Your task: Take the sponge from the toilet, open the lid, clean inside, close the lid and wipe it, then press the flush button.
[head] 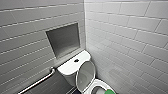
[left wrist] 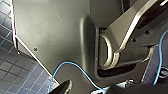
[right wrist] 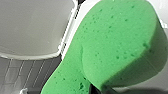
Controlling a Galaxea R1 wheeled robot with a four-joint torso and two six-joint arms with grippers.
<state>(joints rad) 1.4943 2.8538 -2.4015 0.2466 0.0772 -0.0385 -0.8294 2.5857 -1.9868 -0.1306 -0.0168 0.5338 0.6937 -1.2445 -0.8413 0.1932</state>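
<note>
The head view takes in the whole corner. The toilet (head: 67,68) is glossy white ceramic with a boxy tank, set against pale, brick-laid wall tiles (head: 130,32). A square grey niche (head: 63,40) is sunk into the wall above it, and a metal grab bar (head: 40,81) runs beside it. The small dark flush button (head: 76,60) sits in the middle of the flat tank top. The oval lid (head: 85,75) stands raised, its greyish underside facing the open bowl (head: 98,86). The sponge (head: 109,92) shows as a green patch over the bowl's near rim.

The right wrist view adds the sponge's (right wrist: 117,42) texture: bright green, pitted with pores, thick-edged, with a crease across its face. It also shows the lid's (right wrist: 32,25) smooth underside just beside it. The right pincer (right wrist: 98,88) grips the sponge at its edge, closed to the sponge's thickness.

The left wrist view shows the robot's dark body, a blue cable (left wrist: 72,65) and dark square floor tiles (left wrist: 12,75). Whether the left pincer (left wrist: 75,88) is open cannot be told.
</note>
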